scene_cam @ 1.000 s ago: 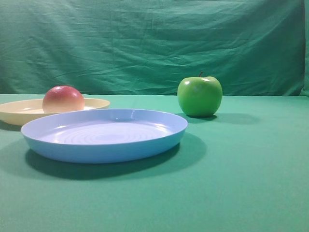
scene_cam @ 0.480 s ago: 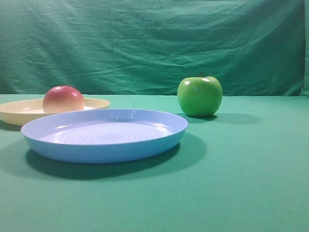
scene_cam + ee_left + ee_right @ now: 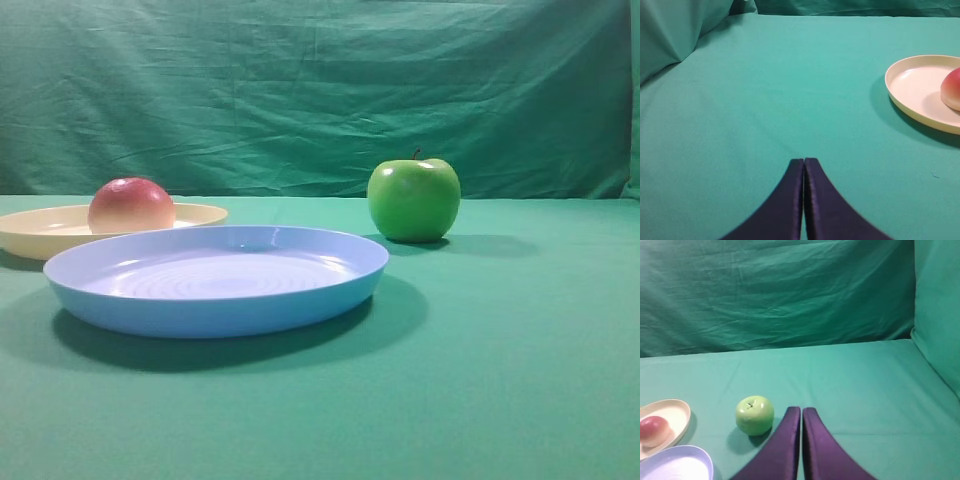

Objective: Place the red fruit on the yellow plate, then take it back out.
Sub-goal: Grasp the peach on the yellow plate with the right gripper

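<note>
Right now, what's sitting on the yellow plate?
The red fruit sits on the yellow plate, toward its middle. The blue plate in front hides part of the yellow plate's near rim in the front view.

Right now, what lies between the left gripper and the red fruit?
Bare green cloth, then the yellow plate rim; the left wrist view shows left gripper and fruit.

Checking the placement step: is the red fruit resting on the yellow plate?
Touching. The left wrist view shows the red fruit sitting inside the yellow plate, no gap beneath it.
</note>
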Controlling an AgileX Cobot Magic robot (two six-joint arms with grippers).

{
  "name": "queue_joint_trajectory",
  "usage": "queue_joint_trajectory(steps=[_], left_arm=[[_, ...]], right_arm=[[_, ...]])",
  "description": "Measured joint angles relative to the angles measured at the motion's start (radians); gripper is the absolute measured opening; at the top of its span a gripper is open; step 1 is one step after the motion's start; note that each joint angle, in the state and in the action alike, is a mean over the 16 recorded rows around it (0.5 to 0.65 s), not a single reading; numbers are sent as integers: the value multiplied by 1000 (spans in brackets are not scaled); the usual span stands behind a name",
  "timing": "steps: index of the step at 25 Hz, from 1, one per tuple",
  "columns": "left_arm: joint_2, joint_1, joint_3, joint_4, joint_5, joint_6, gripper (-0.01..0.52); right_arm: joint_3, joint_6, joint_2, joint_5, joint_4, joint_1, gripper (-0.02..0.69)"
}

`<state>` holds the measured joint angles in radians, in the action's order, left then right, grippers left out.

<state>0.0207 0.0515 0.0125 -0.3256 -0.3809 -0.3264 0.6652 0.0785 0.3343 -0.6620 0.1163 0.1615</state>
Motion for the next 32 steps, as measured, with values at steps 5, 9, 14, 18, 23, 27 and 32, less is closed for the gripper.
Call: queue_joint_trajectory(steps=[5, 9, 14, 18, 23, 27, 32], left_arm=[[0, 0, 0, 0, 0, 0, 0], [0, 0, 0, 0, 0, 0, 0], [0, 0, 0, 0, 0, 0, 0], [0, 0, 0, 0, 0, 0, 0], [0, 0, 0, 0, 0, 0, 0], [0, 0, 0, 0, 0, 0, 0], [0, 0, 0, 0, 0, 0, 0]], right_arm=[[71, 88, 131, -22, 6, 68, 0], [152, 149, 293, -50, 8, 154, 0], [277, 184, 538, -84, 19, 277, 0], [391, 196, 745, -103, 49, 355, 0], [559, 215, 999, -122, 97, 419, 0], [705, 240, 1192, -134, 137, 444, 0], [888, 273, 1420, -132, 174, 466, 9]])
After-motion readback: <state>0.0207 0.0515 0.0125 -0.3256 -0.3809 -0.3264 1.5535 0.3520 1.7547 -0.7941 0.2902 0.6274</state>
